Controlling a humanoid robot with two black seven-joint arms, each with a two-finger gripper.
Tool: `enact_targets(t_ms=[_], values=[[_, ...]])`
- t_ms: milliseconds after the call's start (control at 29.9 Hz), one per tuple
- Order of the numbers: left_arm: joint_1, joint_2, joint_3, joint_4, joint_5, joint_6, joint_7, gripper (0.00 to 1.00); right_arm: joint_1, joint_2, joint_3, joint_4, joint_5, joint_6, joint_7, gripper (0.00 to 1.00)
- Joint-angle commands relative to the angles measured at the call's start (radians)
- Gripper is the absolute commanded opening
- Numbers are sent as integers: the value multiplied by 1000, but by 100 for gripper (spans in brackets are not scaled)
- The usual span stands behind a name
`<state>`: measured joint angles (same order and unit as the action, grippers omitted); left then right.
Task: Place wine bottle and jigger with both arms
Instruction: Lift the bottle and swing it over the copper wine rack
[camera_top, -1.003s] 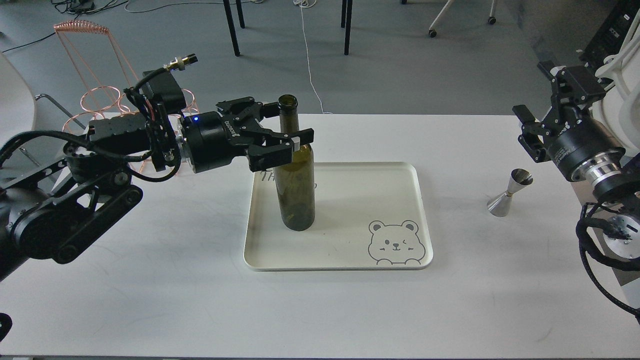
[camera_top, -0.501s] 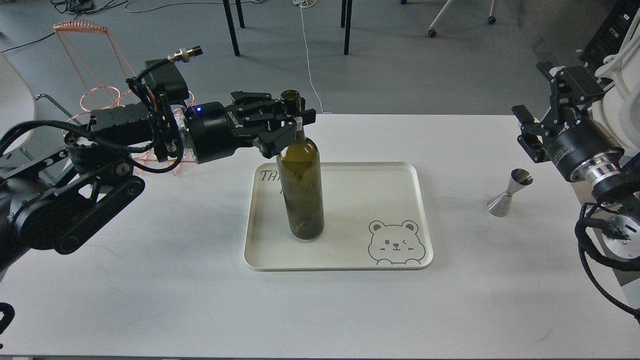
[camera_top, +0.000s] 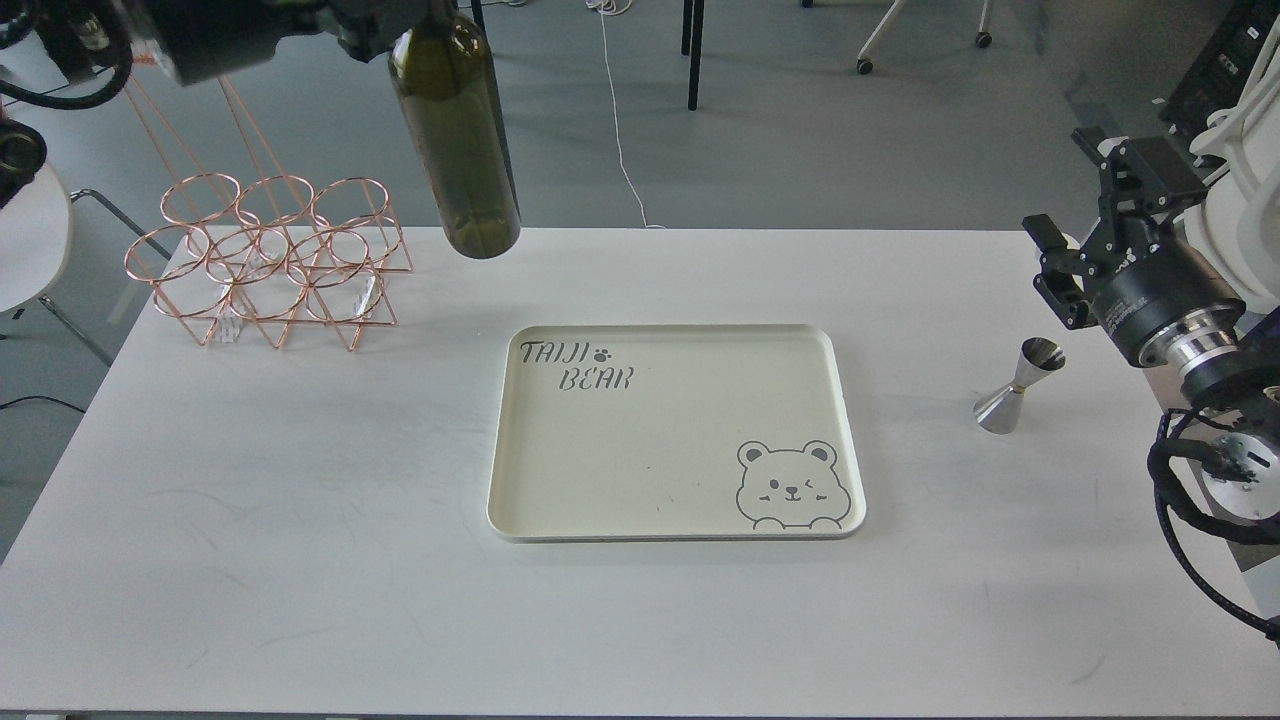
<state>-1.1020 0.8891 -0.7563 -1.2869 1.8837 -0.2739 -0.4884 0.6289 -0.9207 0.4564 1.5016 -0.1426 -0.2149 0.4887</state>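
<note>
The dark olive-green wine bottle (camera_top: 455, 130) hangs in the air above the table's far edge, left of the tray, its neck cut off by the top of the view. My left gripper (camera_top: 385, 20) is only partly visible at the top edge and holds the bottle by its upper part. The steel jigger (camera_top: 1020, 385) stands upright on the table, right of the tray. My right gripper (camera_top: 1075, 225) is open and empty, above and just right of the jigger, apart from it.
A cream tray (camera_top: 680, 450) with a bear drawing lies at the table's middle with nothing on it. A copper wire bottle rack (camera_top: 270, 265) stands at the back left. Chair legs and cables lie on the floor beyond the white table (camera_top: 300, 550).
My left gripper closed on the bottle's neck, then lifted the bottle off the tray, up and to the left. The right arm and the jigger have hardly moved.
</note>
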Motion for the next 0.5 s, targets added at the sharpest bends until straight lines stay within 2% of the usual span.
enact_targets(t_ms=[0, 167, 468], values=[[-6, 31, 0, 50, 2, -28, 0, 9, 0, 0, -1, 0, 0, 0, 0, 94], [-6, 50, 29, 138, 8, -24, 0, 9, -3, 0, -2, 0, 0, -1, 0, 94], [7, 33, 74, 189, 5, -13, 0, 9, -6, 0, -2, 2, 0, -4, 0, 94]])
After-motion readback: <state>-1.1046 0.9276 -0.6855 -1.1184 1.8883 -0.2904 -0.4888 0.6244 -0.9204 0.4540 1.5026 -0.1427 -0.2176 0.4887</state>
